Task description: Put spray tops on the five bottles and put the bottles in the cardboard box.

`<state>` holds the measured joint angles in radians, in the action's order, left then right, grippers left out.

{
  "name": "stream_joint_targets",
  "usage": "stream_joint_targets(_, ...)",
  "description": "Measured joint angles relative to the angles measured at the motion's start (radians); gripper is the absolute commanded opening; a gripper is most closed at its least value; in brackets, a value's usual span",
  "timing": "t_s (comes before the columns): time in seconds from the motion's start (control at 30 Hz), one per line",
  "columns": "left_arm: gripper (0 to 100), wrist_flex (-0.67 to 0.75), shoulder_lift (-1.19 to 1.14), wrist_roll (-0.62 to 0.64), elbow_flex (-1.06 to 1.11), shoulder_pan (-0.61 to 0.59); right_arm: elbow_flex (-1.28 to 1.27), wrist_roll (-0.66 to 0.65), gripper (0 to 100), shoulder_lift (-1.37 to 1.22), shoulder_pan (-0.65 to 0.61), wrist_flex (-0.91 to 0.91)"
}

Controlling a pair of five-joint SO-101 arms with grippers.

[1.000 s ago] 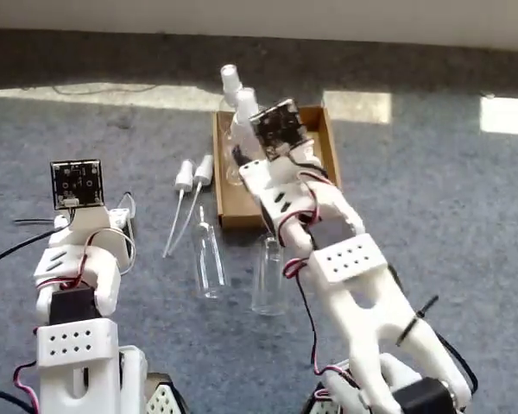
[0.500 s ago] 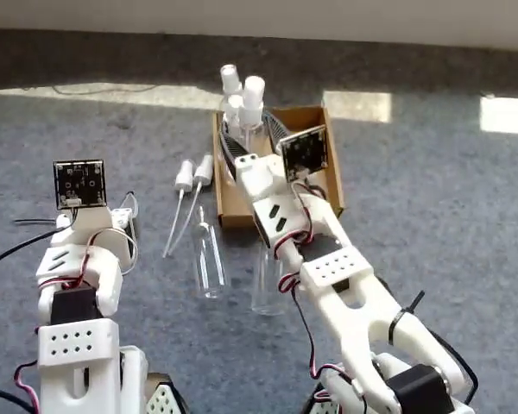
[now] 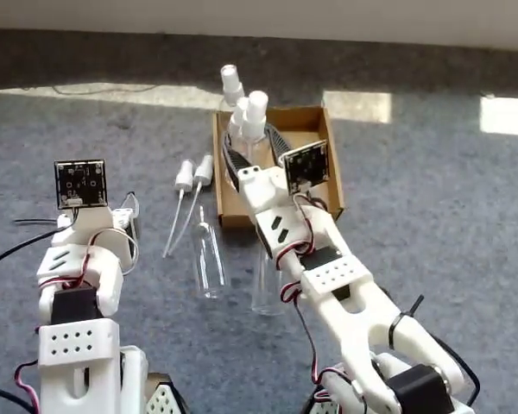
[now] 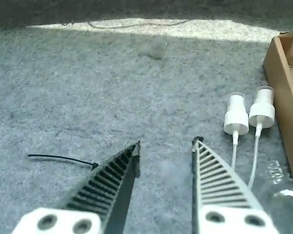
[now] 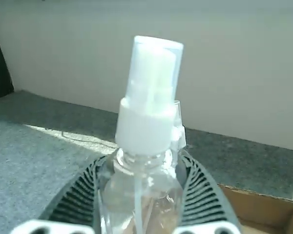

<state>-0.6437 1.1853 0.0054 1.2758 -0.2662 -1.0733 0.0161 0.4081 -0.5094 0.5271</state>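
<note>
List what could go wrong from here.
1. The bottle in the right gripper stands close beside two capped bottles in the box; letting go or pulling back may topple them.
2. The right arm hangs over an uncapped bottle on the carpet; withdrawing low could knock it.

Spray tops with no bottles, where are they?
In the high view, the two loose spray tops lie side by side on the carpet, left of the cardboard box, beyond an uncapped bottle.

High view looks down, sharing cardboard box (image 3: 315,115) (image 4: 279,80) (image 5: 254,209) with wrist views.
</note>
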Motion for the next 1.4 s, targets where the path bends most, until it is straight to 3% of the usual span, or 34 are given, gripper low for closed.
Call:
stream_joint_targets(0.33, 17, 0.000, 0.000, 0.000, 0.011, 0.000, -0.081, 0.000, 0.4, 0.000, 0.000, 0.000)
stream_joint_targets(0.57, 17, 0.000, 0.000, 0.000, 0.012, 0.000, -0.081, 0.000, 0.4, 0.000, -0.072, 0.000)
stream_joint_targets(1.4, 17, 0.000, 0.000, 0.000, 0.012, 0.000, -0.081, 0.000, 0.4, 0.000, -0.069, 0.000)
